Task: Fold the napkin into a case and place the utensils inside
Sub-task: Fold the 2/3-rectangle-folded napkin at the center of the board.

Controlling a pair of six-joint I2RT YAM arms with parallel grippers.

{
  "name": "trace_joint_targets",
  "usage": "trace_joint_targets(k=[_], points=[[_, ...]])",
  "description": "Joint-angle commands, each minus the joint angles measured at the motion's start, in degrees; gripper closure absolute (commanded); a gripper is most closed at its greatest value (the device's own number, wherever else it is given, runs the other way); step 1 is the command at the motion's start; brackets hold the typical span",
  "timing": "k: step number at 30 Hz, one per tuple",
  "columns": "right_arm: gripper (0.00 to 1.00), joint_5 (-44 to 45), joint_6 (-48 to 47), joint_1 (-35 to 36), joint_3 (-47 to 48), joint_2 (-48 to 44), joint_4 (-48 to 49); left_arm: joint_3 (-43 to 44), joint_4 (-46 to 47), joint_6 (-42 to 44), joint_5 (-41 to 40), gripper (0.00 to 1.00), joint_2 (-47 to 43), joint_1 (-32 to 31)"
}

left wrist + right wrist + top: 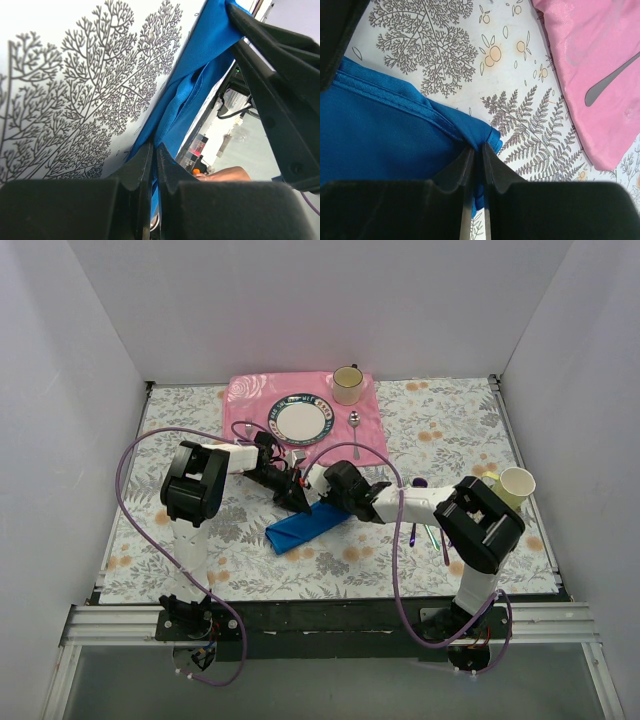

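The blue napkin [303,526] lies folded in a narrow slanted strip at the table's middle. My left gripper [297,498] is shut on the napkin's edge [186,107], which runs away from the jaws. My right gripper [326,492] is shut on a napkin corner [481,133] beside it, with the blue cloth spread to the left in the right wrist view. The left gripper is at the middle of the strip's back long edge, the right one near the strip's right end. The iridescent utensils [422,532] lie on the table under my right arm, partly hidden.
A pink placemat [256,400] at the back holds a plate [300,420], a cup [347,384] and a silver spoon [355,422]. The placemat edge and a silver handle show in the right wrist view [600,85]. A paper cup [515,486] stands at the right.
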Motion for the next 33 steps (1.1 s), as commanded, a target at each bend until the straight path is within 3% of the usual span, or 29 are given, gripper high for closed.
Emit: trace_joint_targets(k=[1, 5, 8, 11, 16, 20, 21, 25, 27, 31, 33], points=[[0.84, 5.7, -0.8, -0.3, -2.3, 1.2, 2.9, -1.2, -0.9, 2.4, -6.4, 1.00, 2.1, 1.0], [0.90, 7.5, -1.2, -0.1, -3.2, 1.9, 5.9, -1.1, -0.8, 2.3, -6.3, 1.00, 2.2, 1.1], [0.88, 8.6, -1.6, 0.3, -3.7, 1.9, 7.2, -1.2, -0.8, 2.2, -6.4, 1.00, 2.2, 1.1], [0.78, 7.1, -0.6, 1.3, -2.9, -0.5, 4.9, -1.2, -0.9, 2.3, -6.6, 1.00, 2.2, 1.1], [0.64, 0.5, 4.5, 1.8, 4.7, -4.5, -7.0, -1.4, -0.5, 2.0, -6.5, 1.00, 2.2, 1.1], [0.35, -4.5, 6.4, 1.7, 8.5, -6.4, -12.1, -1.5, -0.2, 1.7, -6.6, 1.00, 2.3, 1.1], [0.34, -5.8, 7.0, 1.7, 9.5, -6.4, -13.4, -1.5, -0.2, 1.7, -6.7, 1.00, 2.4, 1.1], [0.34, -8.8, 8.2, 0.5, 13.4, -6.1, -18.3, -1.4, -0.1, 1.7, -6.6, 1.00, 2.5, 1.1], [0.39, -12.9, 8.7, -0.6, 15.4, -6.0, -20.3, -1.6, -0.1, 1.7, -6.4, 1.00, 2.5, 1.1], [0.60, -22.1, 12.7, -5.7, 17.8, -4.2, -23.0, -2.0, 0.1, 1.7, -6.4, 1.00, 2.3, 1.1], [0.77, -28.1, 14.2, -7.8, 20.0, -2.0, -26.0, -2.2, 0.2, 1.7, -6.2, 1.00, 2.2, 1.1]])
